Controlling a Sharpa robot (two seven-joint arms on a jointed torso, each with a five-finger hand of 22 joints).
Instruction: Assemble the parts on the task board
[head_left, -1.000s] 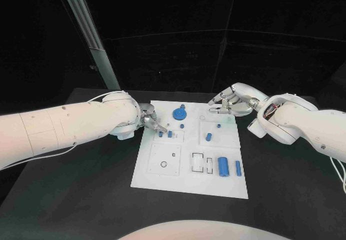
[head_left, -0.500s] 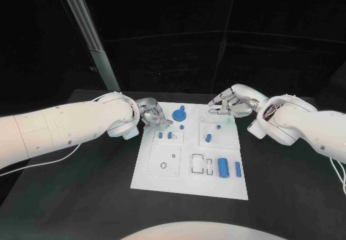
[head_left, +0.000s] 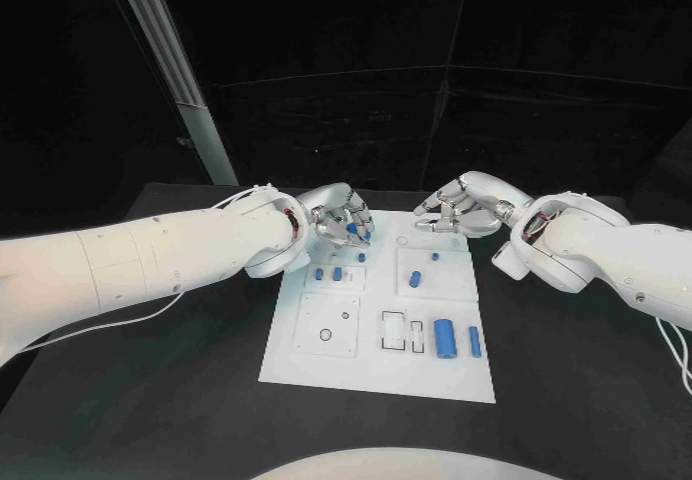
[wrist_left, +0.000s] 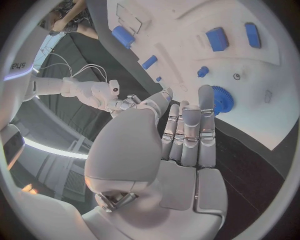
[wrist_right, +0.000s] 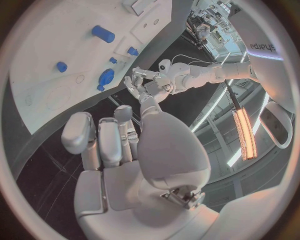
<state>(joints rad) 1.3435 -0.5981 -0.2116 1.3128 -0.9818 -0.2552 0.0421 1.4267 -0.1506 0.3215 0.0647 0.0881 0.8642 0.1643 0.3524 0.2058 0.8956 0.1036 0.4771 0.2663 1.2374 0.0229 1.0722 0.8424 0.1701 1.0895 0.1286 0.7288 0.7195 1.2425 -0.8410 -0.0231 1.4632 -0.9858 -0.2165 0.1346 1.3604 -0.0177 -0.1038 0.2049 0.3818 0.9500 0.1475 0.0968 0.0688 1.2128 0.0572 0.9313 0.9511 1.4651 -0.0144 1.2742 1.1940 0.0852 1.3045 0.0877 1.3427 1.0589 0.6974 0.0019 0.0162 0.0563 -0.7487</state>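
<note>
The task looks far from finished: several blue parts (head_left: 446, 338) lie loose on the task board (head_left: 361, 360), the left hand (head_left: 340, 220) hovers with empty, extended fingers over the blue gear (wrist_left: 222, 100), and the right hand (head_left: 453, 212) waits empty with curled fingers at the far edge.

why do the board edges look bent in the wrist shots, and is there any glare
Fisheye bending: in the left wrist view the task board edge curves, as in the right wrist view; the head view shows it straight-sided. Glare: a bright orange light strip in the right wrist view; the board looks strongly lit against the dark table in the head view.
</note>
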